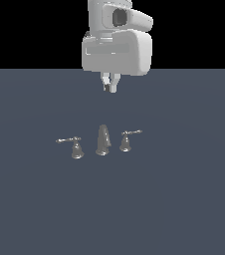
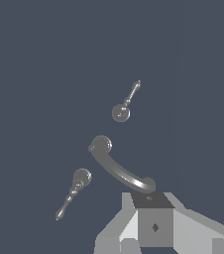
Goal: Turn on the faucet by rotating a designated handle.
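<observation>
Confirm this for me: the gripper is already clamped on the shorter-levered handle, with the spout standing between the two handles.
Not right. The gripper hangs above and apart from the faucet, touching nothing; the exterior view shows this. The handle with the shorter lever stands free. The rest holds: the spout stands between that handle and the twin handle.

Open floor (image 1: 184,209) around handle (image 1: 126,144), spout (image 1: 103,140) beside.

You will find no readable text in either view. The faucet (image 1: 102,141) carries no label, brand or number.
</observation>
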